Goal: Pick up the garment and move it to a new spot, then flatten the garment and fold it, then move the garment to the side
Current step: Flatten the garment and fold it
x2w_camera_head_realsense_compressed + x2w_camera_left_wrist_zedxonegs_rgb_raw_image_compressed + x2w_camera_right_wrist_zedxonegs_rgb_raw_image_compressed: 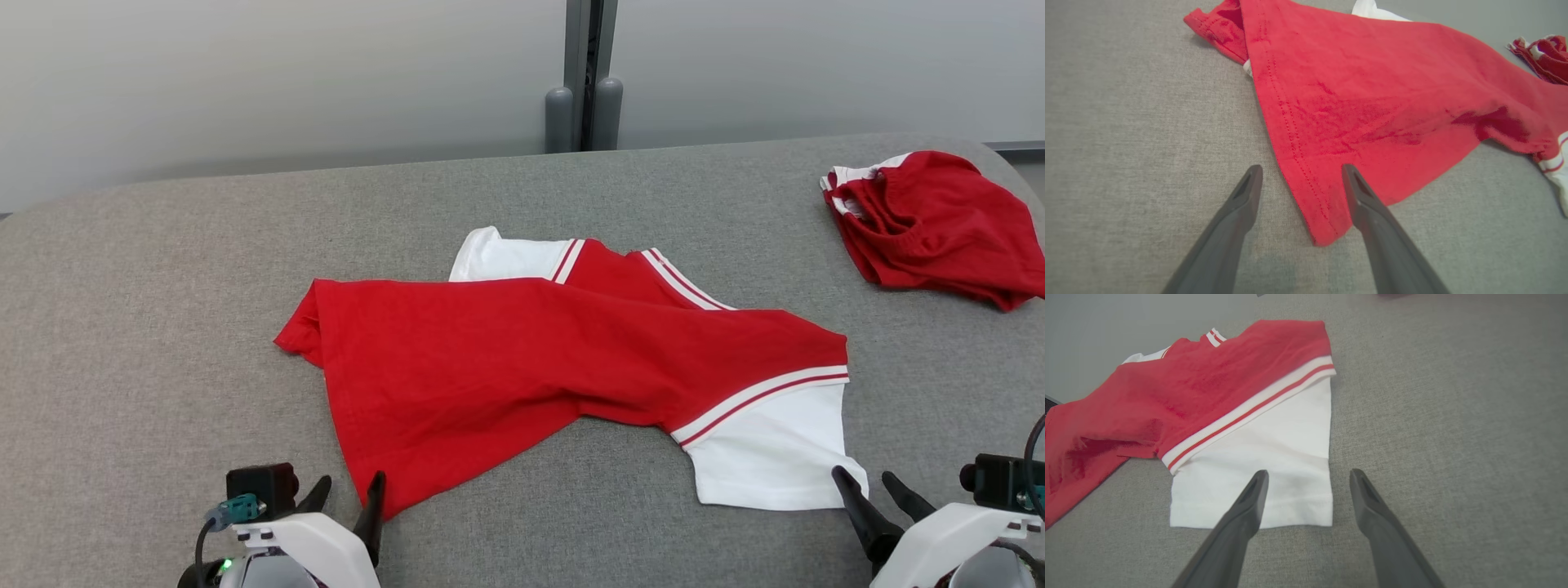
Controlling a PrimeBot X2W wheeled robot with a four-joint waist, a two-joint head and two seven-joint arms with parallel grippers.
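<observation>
**Grey table [163,343]: 2 garments, 2 grippers, both spread**

1 pale wall [245,82] runs behind the table. 1 cloth-covered table with rounded far corners carries everything.

1 red garment [506,359] lies at the table's middle. It is crumpled and lies slantwise, not flat. It has 2 white sleeves with red-and-white striped bands, one at the far side and one at the near right. Its red hem corner points toward the near left edge.

1 second garment [939,224], red with white trim, is bunched at the far right corner, well apart from the first.

1 dark post [589,49] stands behind the table with 2 grey cylinders [559,118] at its foot.

2 grippers are at the near edge, fingers pointing away from the robot.

The left gripper [351,482] is low at the near left, fingers wide apart and holding nothing. In the left wrist view [1301,167] the red hem corner lies between the fingers and the right finger overlaps the cloth. Cannot tell if it touches.

The right gripper [862,475] is at the near right, also spread wide and holding nothing. In the right wrist view [1309,472] its left finger is over the near sleeve's hem and its right finger is over bare table.
</observation>
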